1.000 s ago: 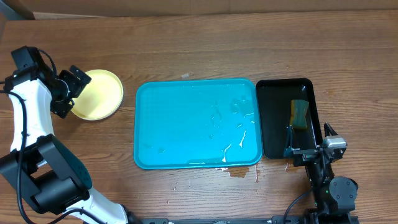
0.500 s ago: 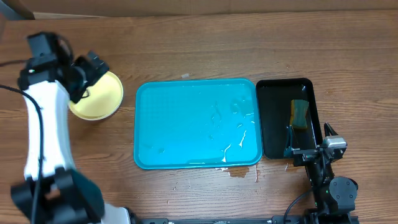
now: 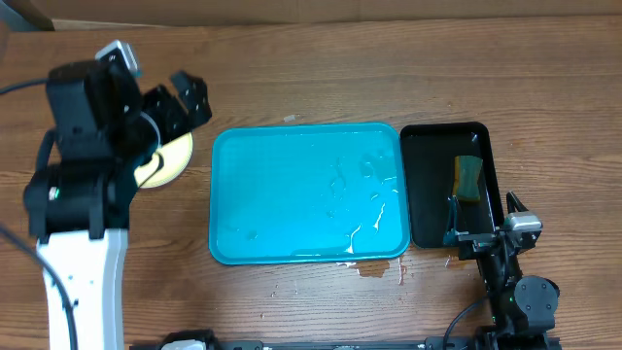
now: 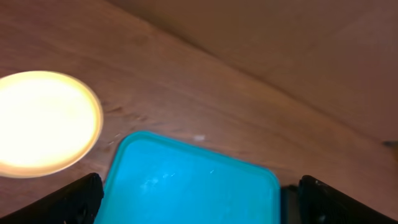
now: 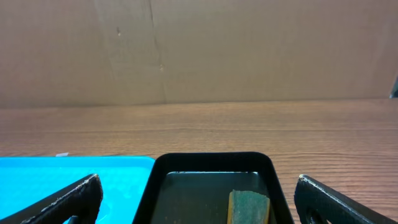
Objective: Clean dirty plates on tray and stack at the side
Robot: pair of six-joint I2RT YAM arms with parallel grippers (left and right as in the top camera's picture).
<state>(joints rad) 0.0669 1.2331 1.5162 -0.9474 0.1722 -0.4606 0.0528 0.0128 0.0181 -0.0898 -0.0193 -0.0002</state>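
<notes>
The turquoise tray [image 3: 292,194] lies mid-table, wet with streaks, and nothing sits on it. A pale yellow plate [image 3: 173,158] rests on the wood left of the tray, partly hidden by my left arm. My left gripper [image 3: 180,102] hangs open and empty above the plate's far right edge. In the left wrist view the plate [image 4: 43,121] lies at the left and the tray [image 4: 186,183] between the spread fingers [image 4: 74,199]. My right gripper [image 3: 481,216] stands open and empty at the near end of the black tray.
A narrow glossy black tray [image 3: 428,194] holding shallow water lies right of the turquoise tray, with a yellow-green sponge [image 3: 468,178] in it. The sponge [image 5: 249,208] and the black tray's rim [image 5: 211,158] show between the right fingers [image 5: 68,202]. A small spill marks the wood [image 3: 374,270].
My left arm has risen and swung right, from beside the plate's left edge to above its right side. The right arm has not moved.
</notes>
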